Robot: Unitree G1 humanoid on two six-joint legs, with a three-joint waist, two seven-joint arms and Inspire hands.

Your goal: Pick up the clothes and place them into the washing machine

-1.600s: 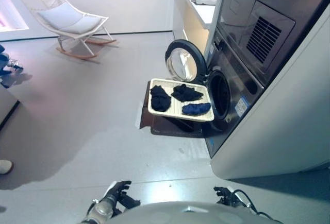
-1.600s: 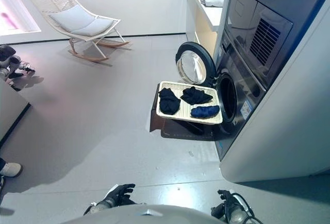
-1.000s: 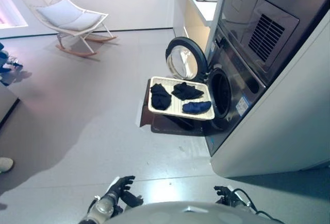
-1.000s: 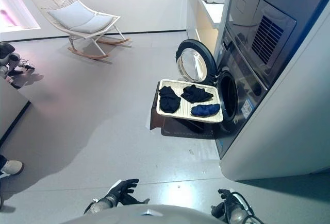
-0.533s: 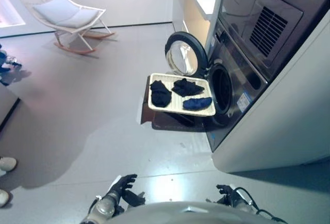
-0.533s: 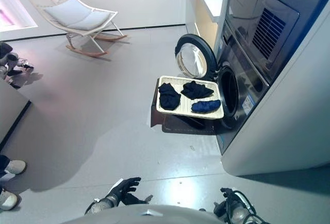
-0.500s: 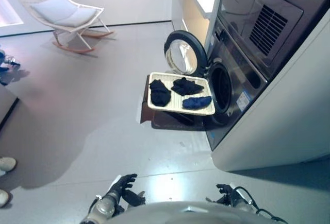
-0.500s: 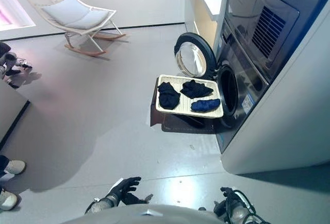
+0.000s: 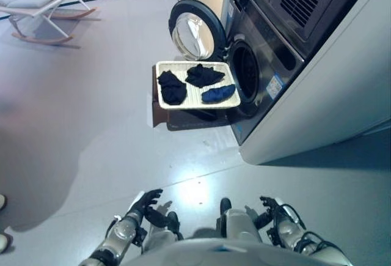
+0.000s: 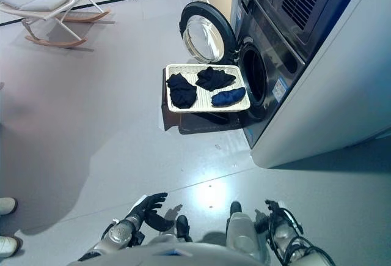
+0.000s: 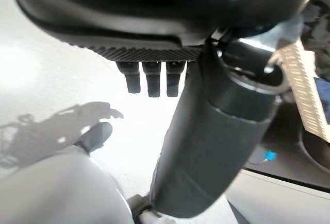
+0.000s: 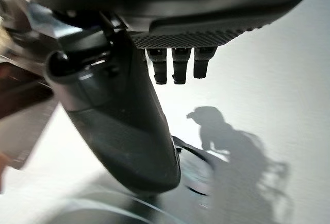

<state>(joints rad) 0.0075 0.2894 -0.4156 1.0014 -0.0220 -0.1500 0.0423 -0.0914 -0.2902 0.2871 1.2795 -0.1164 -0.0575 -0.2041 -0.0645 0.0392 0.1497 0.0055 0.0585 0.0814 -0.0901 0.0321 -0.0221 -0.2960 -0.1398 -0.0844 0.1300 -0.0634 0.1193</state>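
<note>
Standing well back from the washer (image 9: pixel 269 64), door (image 9: pixel 194 32) open; three dark clothes (image 9: pixel 197 84) lie on a tray (image 9: pixel 164 101) by its mouth. Left hand (image 9: pixel 145 203) and right hand (image 9: pixel 272 212) hang relaxed, empty. Nothing loaded yet.

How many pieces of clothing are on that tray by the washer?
3, all on the tray: a black piece farthest from the drum, another black piece towards the door, a blue piece nearest the drum.
</note>
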